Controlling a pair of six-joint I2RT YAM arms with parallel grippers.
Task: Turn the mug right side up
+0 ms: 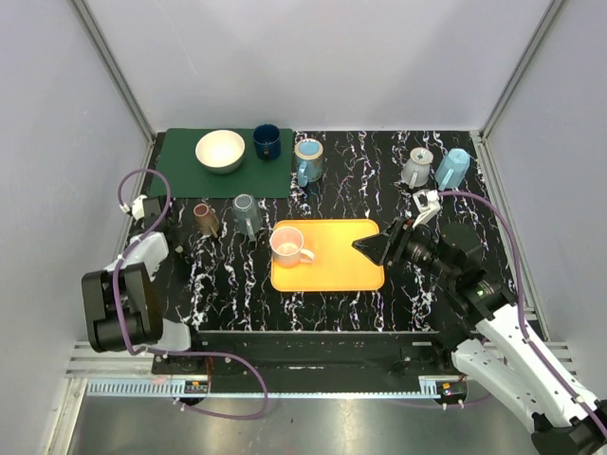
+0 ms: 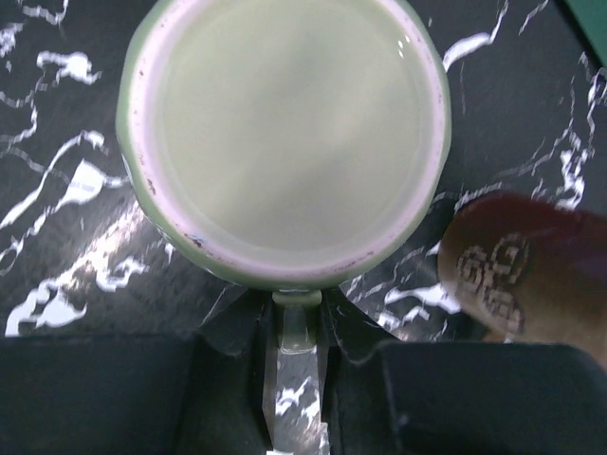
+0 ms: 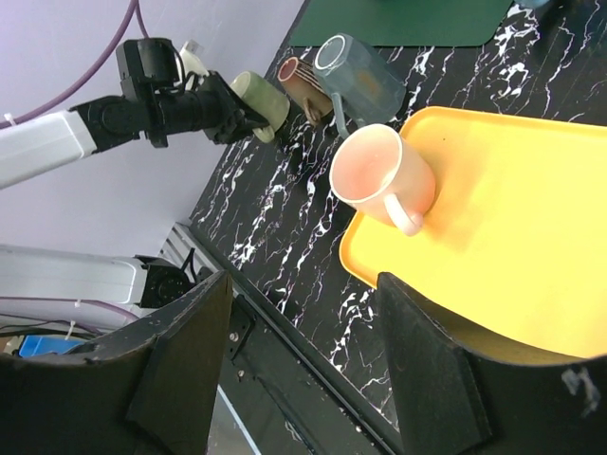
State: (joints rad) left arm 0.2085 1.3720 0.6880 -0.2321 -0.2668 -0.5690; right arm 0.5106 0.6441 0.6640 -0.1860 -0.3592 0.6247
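Marbled black table (image 1: pixel 228 284) bears a yellow tray (image 1: pixel 341 270), the right gripper (image 3: pixel 303 284) over its 3 o'clock edge with jaws spread wide, and at the table's 9 o'clock the left gripper (image 3: pixel 237 112) clamps the handle of the pale green mug (image 2: pixel 289 133), near a brown cup (image 1: pixel 206 219).

Colours on show
The mug (image 2: pixel 285 133) is showing pale green, the table (image 2: pixel 57 123) black with white veining, the tray (image 1: pixel 346 265) yellow.
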